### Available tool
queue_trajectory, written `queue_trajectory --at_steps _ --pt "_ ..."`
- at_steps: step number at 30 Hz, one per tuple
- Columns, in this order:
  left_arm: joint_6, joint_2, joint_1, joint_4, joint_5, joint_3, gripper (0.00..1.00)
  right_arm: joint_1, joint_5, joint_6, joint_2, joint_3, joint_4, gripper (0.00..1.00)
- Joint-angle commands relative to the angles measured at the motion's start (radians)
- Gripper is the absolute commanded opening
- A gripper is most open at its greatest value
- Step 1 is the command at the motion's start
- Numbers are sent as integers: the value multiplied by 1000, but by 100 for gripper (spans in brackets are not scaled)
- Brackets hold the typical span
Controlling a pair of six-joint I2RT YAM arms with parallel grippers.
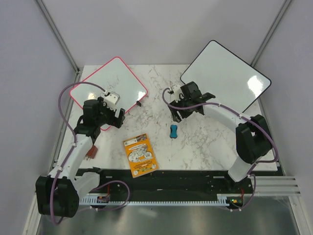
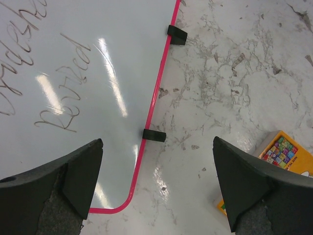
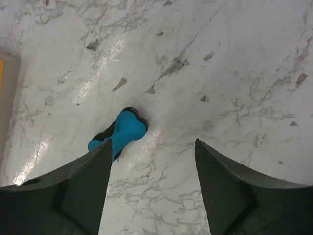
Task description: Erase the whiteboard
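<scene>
One orange booklet (image 1: 141, 155) lies flat nearest the bases on the glossy, marble-patterned table (image 1: 205, 142). Beyond it sits one small blue eraser (image 3: 120, 134), bone-shaped with a dark underside. It is just beside the right gripper (image 3: 154, 147), whose two dark wedge fingers are spread wide and empty. The left gripper (image 2: 156, 147), even wider and empty, hovers over the near corner of the whiteboard (image 1: 105, 81). This board is smooth and white with a rounded pink frame, two black feet (image 2: 154, 135) on one edge and faint handwriting, and it lies at the table's far left. At the far right is one larger black-framed board (image 1: 225, 73).
</scene>
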Motion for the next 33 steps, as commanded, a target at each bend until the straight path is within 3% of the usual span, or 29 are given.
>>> queue_trajectory --at_steps 1,10,33 --pt "25 16 5 29 -34 1 99 27 12 13 -1 -24 -62 75" --pt "20 37 5 36 -67 -2 100 44 -56 142 89 -1 -78 68" --pt "17 47 5 53 -83 -13 98 73 -166 168 226 90 -78 63"
